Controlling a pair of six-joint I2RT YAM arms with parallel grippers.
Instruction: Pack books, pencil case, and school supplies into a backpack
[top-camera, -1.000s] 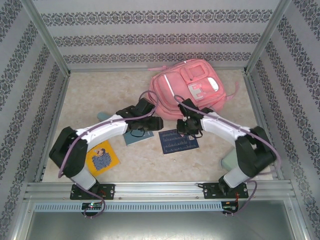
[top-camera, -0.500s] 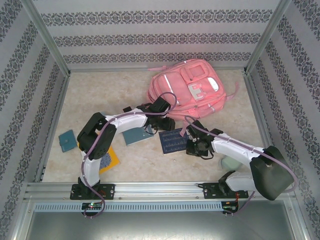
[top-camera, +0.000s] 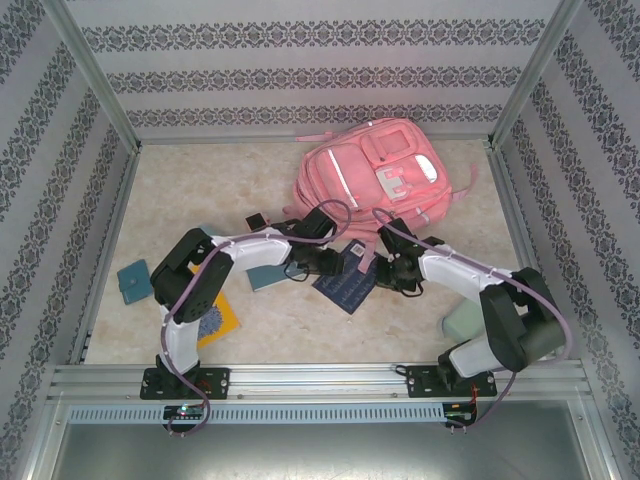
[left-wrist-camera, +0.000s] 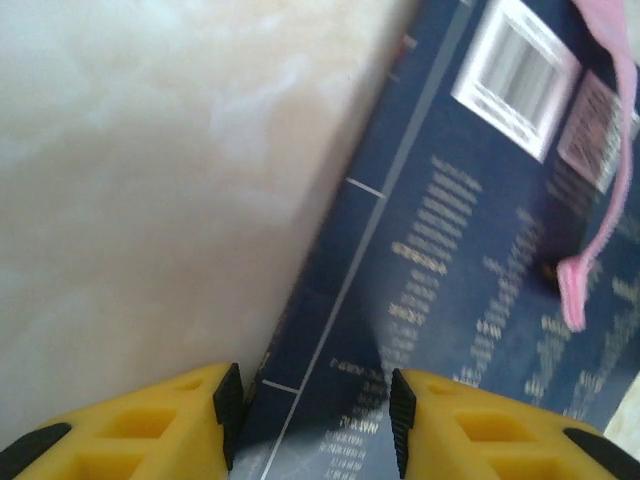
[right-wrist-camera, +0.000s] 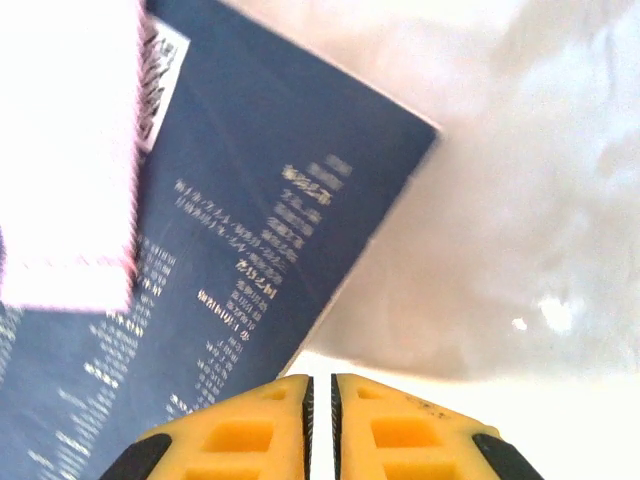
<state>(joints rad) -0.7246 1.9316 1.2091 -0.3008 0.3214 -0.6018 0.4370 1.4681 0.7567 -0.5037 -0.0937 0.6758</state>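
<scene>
The left arm (top-camera: 250, 242) folds at its elbow over the table's (top-camera: 190, 200) left side and stretches its forearm rightward to the middle, wrist bent down just in front of the backpack (top-camera: 380, 170). The right arm (top-camera: 460, 272) has its elbow out near the right edge and its forearm reaches left, so the two wrists meet over the navy book (top-camera: 347, 285). The book lies askew on the table, just near of the backpack, which sits at the back, just right of centre. The left gripper (left-wrist-camera: 312, 400) has its fingers (left-wrist-camera: 150, 420) spread, with the book's long edge running between them and a pink strap (left-wrist-camera: 600, 200) across the cover beyond. The right gripper (right-wrist-camera: 320, 385) has its fingers (right-wrist-camera: 240, 430) pressed almost together at the book's other edge; whether they pinch it I cannot tell.
</scene>
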